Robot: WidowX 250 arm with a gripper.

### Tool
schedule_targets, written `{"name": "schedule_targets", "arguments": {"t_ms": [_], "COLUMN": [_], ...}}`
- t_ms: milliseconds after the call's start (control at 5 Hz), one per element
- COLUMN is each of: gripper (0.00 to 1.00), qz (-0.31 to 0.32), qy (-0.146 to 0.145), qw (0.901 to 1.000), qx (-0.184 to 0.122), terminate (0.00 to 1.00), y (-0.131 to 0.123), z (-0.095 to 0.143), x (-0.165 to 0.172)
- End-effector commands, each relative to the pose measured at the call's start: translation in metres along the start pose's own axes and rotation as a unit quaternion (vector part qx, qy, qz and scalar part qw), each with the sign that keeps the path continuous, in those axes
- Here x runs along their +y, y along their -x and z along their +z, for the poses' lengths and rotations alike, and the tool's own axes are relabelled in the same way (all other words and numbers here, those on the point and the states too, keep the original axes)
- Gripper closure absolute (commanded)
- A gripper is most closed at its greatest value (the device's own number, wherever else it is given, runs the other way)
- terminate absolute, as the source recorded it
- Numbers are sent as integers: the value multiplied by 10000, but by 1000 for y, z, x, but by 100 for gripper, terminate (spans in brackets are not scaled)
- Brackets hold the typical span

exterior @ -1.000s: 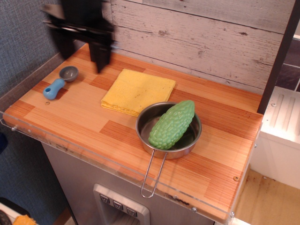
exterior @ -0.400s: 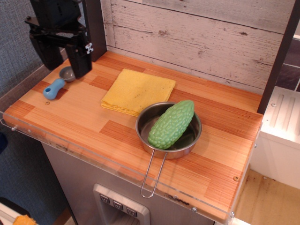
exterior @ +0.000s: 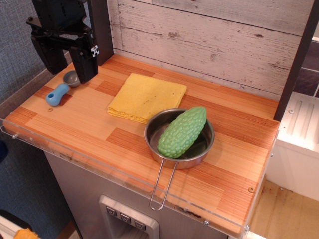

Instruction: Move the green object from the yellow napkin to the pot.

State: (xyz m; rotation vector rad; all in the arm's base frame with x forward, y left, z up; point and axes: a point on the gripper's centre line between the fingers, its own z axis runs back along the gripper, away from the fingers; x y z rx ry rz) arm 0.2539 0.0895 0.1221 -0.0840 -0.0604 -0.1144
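Note:
The green object (exterior: 182, 132), a bumpy light-green toy gourd, lies inside the pot (exterior: 160, 123), resting tilted across its rim. The pot is a shallow steel pan with a wire loop handle pointing toward the counter's front edge. The yellow napkin (exterior: 146, 96) lies flat and bare behind and to the left of the pot. My black gripper (exterior: 66, 67) hangs open and empty at the far left of the counter, well away from the pot, with its fingers apart above the small scoop.
A small grey scoop with a blue handle (exterior: 59, 93) lies at the left edge of the wooden counter (exterior: 89, 124). A plank wall stands behind. A dark post (exterior: 297, 57) rises at the right edge.
My gripper moved left and a little down over the last second, then stayed still. The green object stayed in place in the pot.

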Motion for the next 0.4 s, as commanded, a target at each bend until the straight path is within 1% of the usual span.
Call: {"name": "schedule_targets", "arguments": {"t_ms": [0,200], "gripper": [0,0], "qz": [-12,-12], "qy": [-98,-98], "qw": [9998,9998], "qx": [-197,-197], "terminate": [0,100], "y": [1,1], "z": [13,13], "x": [1,1]}}
